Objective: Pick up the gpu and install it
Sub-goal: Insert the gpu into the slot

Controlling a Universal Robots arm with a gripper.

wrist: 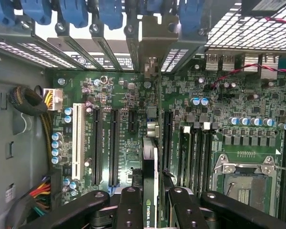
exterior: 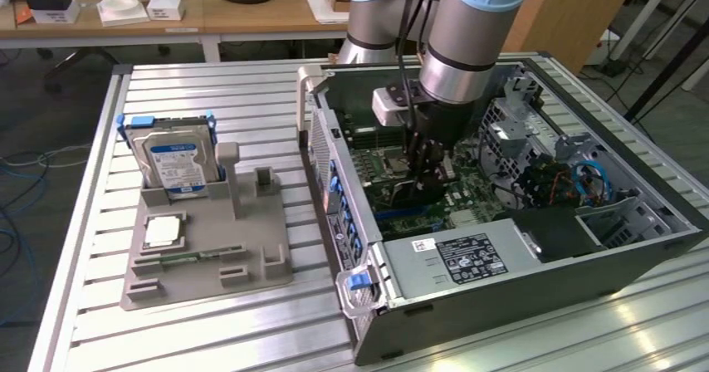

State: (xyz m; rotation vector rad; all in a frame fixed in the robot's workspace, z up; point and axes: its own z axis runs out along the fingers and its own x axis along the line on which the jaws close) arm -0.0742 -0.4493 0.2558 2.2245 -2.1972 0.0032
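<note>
Exterior view: arm reaching down into open computer case (exterior: 620, 247), gripper (exterior: 421, 191) hanging low over motherboard (exterior: 383, 168).
Wrist view: fingers (wrist: 129, 210) clamping on gpu (wrist: 150, 181), card standing edge-on between them, over motherboard slots (wrist: 113, 145).
Gpu bracket: pointing toward rear slot covers (wrist: 152, 47).
Gray holder (exterior: 205, 256): sitting beside case on table (exterior: 89, 222), carrying hard drive (exterior: 172, 160) upright.
</note>
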